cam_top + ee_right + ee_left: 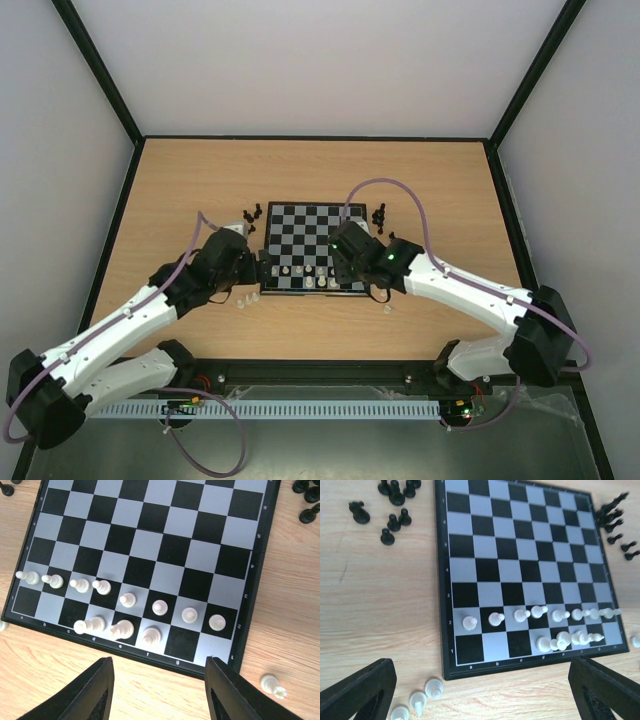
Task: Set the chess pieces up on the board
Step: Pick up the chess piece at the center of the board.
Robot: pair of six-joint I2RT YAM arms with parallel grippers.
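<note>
The chessboard (312, 228) lies mid-table, also in the left wrist view (520, 555) and the right wrist view (165, 545). A row of white pawns (127, 600) fills its second rank, with three white pieces (120, 629) behind on d, e and f. Three loose white pieces (417, 701) lie off the board's near left corner. Two white pieces lie off its near right corner. Black pieces (394, 515) stand in clusters at both far corners (380, 215). My left gripper (480, 692) is open and empty above the board's near left edge. My right gripper (160, 690) is open and empty above its near right edge.
The wooden table (200, 180) is ringed by a black rim and pale walls. A white slotted rail (320, 410) runs along the near edge between the arm bases. Purple cables loop over both arms.
</note>
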